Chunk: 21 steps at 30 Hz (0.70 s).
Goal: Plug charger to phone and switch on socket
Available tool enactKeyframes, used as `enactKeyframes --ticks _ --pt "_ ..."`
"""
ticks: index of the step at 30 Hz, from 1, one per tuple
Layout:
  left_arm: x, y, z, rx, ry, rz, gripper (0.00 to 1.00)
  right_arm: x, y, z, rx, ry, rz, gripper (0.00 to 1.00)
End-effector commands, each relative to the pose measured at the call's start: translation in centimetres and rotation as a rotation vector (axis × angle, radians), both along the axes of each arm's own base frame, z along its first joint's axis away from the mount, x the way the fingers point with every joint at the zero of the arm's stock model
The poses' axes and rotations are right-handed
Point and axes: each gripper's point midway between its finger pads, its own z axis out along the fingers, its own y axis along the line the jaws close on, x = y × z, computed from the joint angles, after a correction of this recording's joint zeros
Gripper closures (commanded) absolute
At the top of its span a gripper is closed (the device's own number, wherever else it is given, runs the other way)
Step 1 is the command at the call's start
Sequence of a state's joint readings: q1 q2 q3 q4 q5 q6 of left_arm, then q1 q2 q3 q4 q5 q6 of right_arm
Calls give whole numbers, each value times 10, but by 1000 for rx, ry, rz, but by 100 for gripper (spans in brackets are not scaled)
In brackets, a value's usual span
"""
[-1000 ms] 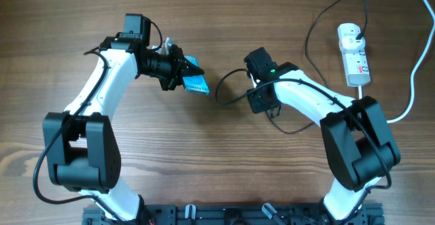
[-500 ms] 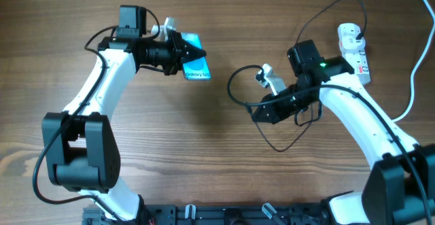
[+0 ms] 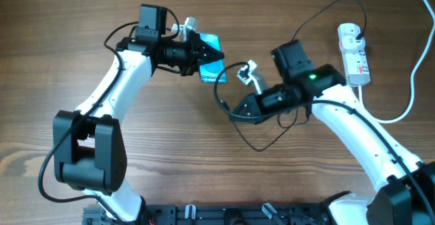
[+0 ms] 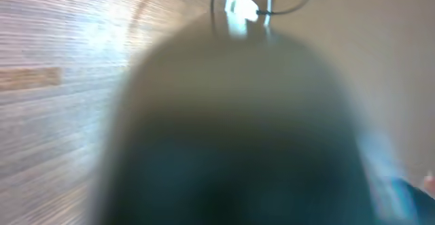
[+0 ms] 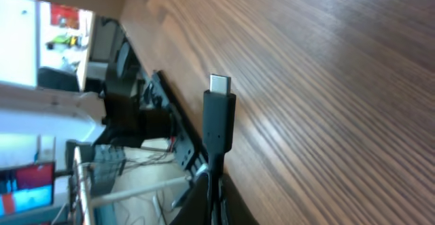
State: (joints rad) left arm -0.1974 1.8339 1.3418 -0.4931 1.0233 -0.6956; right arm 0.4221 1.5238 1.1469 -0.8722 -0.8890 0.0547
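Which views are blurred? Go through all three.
Left wrist: nearly all blur, with a dark close mass filling the frame and only table grain, the white socket and cables legible. Right wrist: charger tip sharp, far room soft. Overhead: sharp and evenly lit.

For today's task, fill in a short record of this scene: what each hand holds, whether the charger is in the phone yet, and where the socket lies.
left hand: shut on the phone, screen showing to the overhead camera
right hand: shut on the charger, just behind its connector
charger tip: bare, not yet in the phone
socket: on the table, beyond the right arm, touched by neither hand
socket switch: too small to tell
left wrist view: blurred
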Motion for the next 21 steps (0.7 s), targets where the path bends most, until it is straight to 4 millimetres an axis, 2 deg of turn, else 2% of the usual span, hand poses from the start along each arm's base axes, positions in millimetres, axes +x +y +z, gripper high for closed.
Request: enactKeyframes --ticks 1,6,11,21 --pt "11 3 -7 70 -4 59 96 11 1 2 -45 41 -120 96" --pt "14 5 -9 98 -99 26 96 15 13 17 51 62 -122 96" --pt "12 -13 29 -86 -219 -82 96 17 24 35 147 69 -99 96" --pt "8 -14 32 -131 -57 -37 96 24 27 40 169 53 -118 96"
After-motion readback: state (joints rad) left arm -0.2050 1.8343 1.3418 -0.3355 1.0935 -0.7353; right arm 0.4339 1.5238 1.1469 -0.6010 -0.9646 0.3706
